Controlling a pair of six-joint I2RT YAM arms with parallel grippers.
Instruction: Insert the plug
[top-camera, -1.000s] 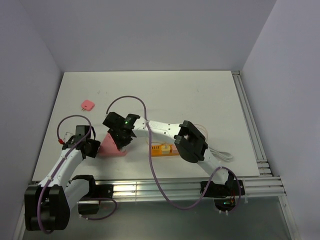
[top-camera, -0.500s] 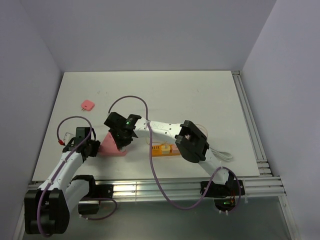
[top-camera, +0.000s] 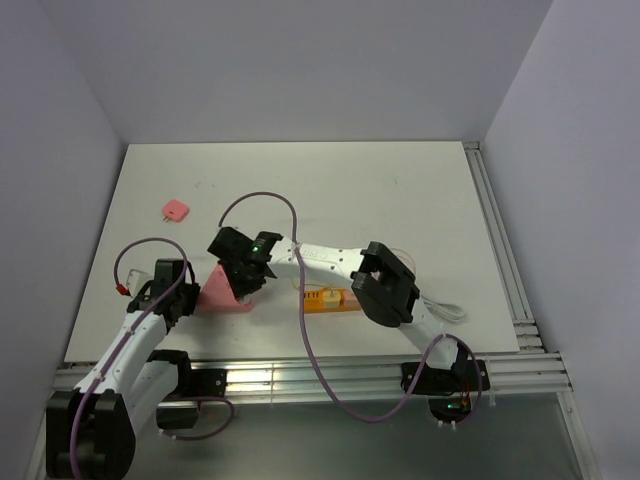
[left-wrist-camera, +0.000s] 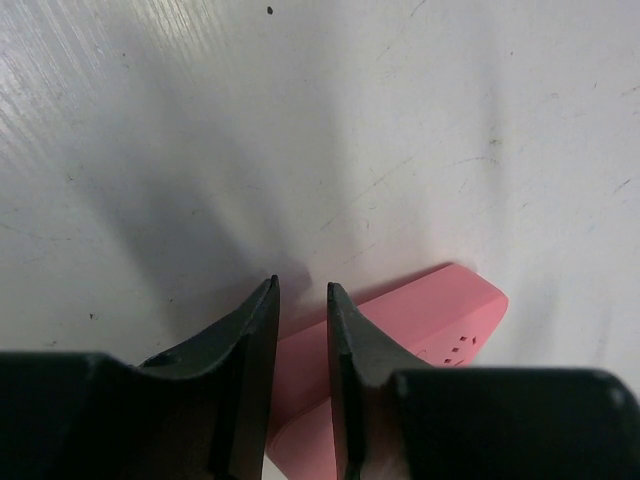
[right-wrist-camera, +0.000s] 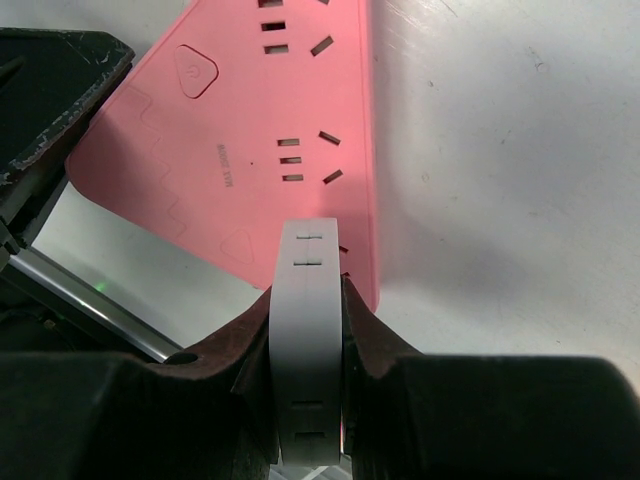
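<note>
At lower left of top view, not plugged in yet (align + push-down left to do). Resting left gripper at pink strip's left end, wrist low, jaws a slit apart; gripping or not, can't tell. Further right, pinching white plug tight in right gripper, arm stretched leftward, poised over strip's edge near sockets.

Left gripper pointed downward, its fingers nearly together; just to its right, the right gripper was clamped tight, arm stretched across.

The white plug is pinched between the right fingers, just over the edge of the pink power strip. The strip lies on the desk, one end at the left fingers.
</note>
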